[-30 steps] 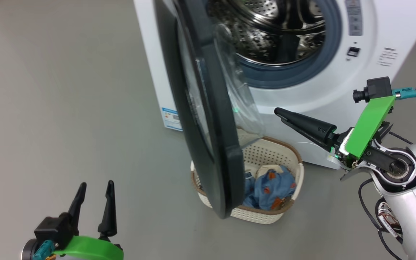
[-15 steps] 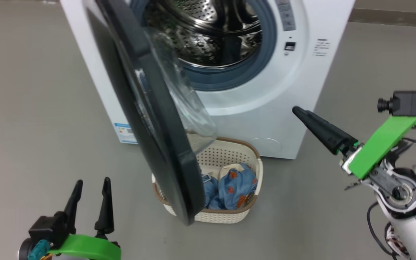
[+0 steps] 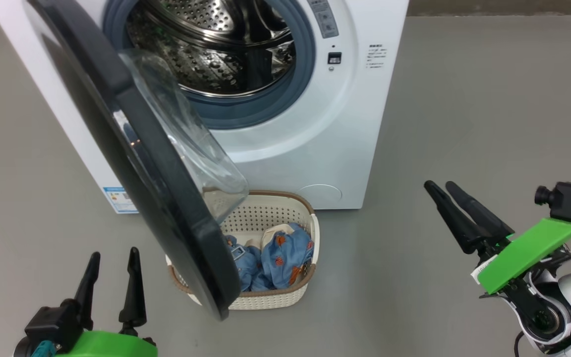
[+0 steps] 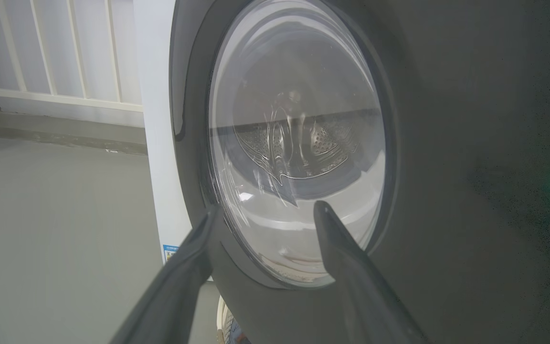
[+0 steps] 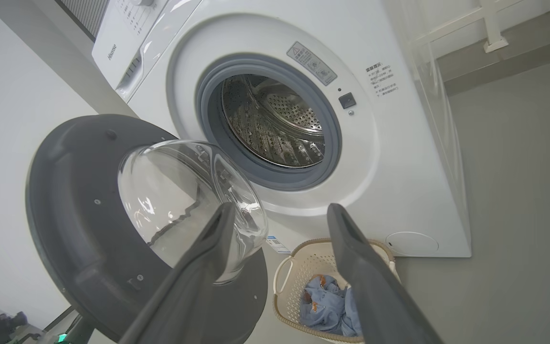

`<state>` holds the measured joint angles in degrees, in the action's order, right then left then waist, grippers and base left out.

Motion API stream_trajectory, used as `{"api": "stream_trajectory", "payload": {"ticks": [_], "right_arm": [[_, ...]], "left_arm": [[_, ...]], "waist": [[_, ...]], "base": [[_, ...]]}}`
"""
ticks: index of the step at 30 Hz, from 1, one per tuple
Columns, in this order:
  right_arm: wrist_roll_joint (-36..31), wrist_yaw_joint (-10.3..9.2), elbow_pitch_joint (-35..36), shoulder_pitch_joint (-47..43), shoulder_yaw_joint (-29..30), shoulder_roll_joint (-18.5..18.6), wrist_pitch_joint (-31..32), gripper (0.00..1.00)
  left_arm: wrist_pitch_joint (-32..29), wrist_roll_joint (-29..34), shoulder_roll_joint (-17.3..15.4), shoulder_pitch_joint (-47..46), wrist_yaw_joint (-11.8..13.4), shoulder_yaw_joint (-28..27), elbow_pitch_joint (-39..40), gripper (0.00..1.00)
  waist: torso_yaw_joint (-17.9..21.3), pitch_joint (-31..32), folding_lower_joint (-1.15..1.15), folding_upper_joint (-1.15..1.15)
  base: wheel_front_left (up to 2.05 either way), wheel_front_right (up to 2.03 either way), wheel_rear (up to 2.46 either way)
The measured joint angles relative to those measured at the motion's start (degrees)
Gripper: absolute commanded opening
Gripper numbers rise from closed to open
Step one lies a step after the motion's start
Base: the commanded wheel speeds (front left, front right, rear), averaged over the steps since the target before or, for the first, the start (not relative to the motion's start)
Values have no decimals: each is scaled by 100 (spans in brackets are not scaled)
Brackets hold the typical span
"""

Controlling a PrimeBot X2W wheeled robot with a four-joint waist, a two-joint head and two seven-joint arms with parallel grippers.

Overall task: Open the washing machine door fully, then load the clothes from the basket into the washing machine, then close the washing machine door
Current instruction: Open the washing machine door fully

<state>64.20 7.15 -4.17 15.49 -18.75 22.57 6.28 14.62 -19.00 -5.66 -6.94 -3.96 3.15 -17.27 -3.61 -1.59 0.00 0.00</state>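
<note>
The white washing machine (image 3: 315,124) stands with its steel drum (image 3: 216,54) showing. The black washing machine door (image 3: 137,163) hangs partly open, edge toward me, its glass bowl (image 3: 186,134) over the basket (image 3: 275,300). Blue bear-print clothes (image 3: 278,258) lie in the basket. My left gripper (image 3: 114,254) is open at the lower left, outside the door. In the left wrist view the left gripper (image 4: 265,210) points at the door's window (image 4: 294,157). My right gripper (image 3: 439,184) is open and empty, to the right of the machine. The right wrist view has the right gripper (image 5: 280,208) before the drum (image 5: 275,124), the basket (image 5: 282,274) and the clothes (image 5: 327,306).
Grey floor (image 3: 488,99) spreads to the right of the machine and on the left of the door. A blue label sticker (image 3: 117,196) marks the machine's left side. A white railing (image 4: 55,48) runs behind the machine.
The head camera has turned, so the whole picture slid left. My right gripper has drawn back from beside the door to the lower right. The left gripper has moved sideways.
</note>
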Motion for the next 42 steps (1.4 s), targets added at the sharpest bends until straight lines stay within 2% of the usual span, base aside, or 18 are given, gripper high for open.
{"api": "stream_trajectory", "payload": {"ticks": [11, 17, 25, 33, 42], "right_arm": [[-1023, 0, -437, -512, 27, 157, -1371, 100], [-1938, 1, -988, -576, 46, 174, -1848, 100], [-2613, 2, -1411, -589, 495, -103, -2052, 100], [-2866, 2, -1438, -668, 704, -294, -2057, 100], [-3002, 2, -1415, -668, 761, -311, -2057, 100]], "left_arm": [[-7, -21, -11, 86, 49, 35, 84, 100], [-9, -22, -14, 140, 54, 77, 85, 100], [-49, -64, -45, 140, 56, 127, 86, 100], [-51, -73, -63, 140, 57, 165, 101, 100], [-52, -81, -73, 139, 98, 234, 101, 100]], "waist": [[175, 93, -1, 0], [168, 152, -1, 0], [155, 181, -1, 0], [141, 181, 0, 0], [104, 176, 0, 0]], "base": [[0, 0, 0], [0, 0, 0], [0, 0, 0], [0, 0, 0], [0, 0, 0]]}}
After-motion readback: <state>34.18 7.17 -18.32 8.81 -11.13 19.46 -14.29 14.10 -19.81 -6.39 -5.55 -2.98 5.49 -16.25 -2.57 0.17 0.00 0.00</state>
